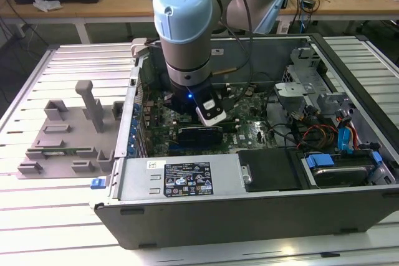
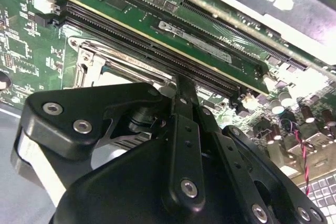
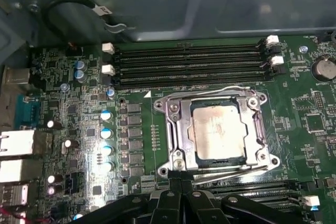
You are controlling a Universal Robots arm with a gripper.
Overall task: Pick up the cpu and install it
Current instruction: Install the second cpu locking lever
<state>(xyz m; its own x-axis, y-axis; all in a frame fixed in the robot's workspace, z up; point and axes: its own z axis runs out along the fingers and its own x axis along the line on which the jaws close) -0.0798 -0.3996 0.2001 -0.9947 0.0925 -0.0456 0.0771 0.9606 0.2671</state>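
Note:
The cpu (image 3: 218, 132), a silver-grey square chip, lies flat inside the metal-framed motherboard socket (image 3: 176, 129) in the first wrist view. My gripper (image 3: 176, 178) is shut, its black fingers drawn together to a thin tip with nothing between them. That tip sits at the socket's edge, by the wire lever, just off the cpu. In the second wrist view the gripper (image 2: 181, 85) points down beside the socket's shiny frame (image 2: 92, 64). In the exterior view the arm (image 1: 184, 35) reaches down into the open computer case (image 1: 249, 197), and its wrist hides the socket.
Black memory slots (image 3: 189, 66) run beside the socket, and a green card (image 2: 210, 45) stands in a slot close to the fingers. A grey fixture tray (image 1: 68, 135) lies outside the case at the exterior view's left. Cables and a drive bay (image 1: 336, 166) crowd the right.

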